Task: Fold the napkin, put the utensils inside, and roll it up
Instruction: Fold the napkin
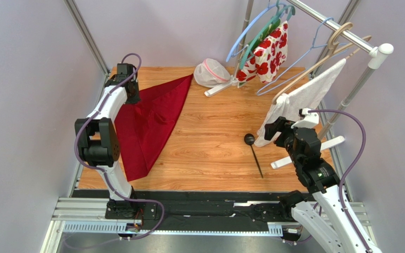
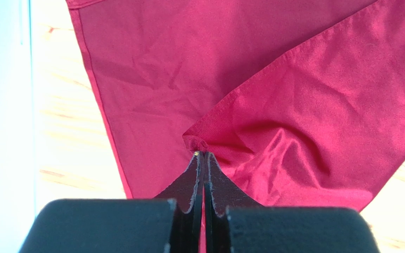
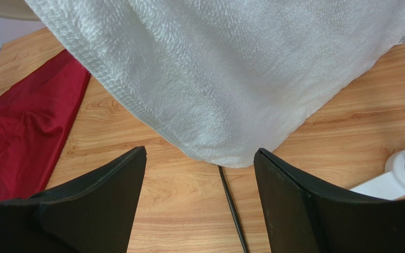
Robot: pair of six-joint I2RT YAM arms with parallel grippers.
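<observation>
One hemmed corner of the napkin [image 2: 189, 63] is pinched in my closed left gripper [image 2: 203, 154], and the rest spreads ahead. The cloth looks thin, limp and light, so I judge the hems the surest hold. My right gripper [image 3: 199, 152] gapes empty above the spoon [image 3: 232, 211] on the smooth wood table [image 3: 347, 121]. A towel [image 3: 215, 79] crowds just ahead.

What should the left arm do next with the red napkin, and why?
Probably lower the left gripper and open it. It is shut on a corner of the napkin already folded over the lower layer, so releasing would let the fold lie flat.
</observation>
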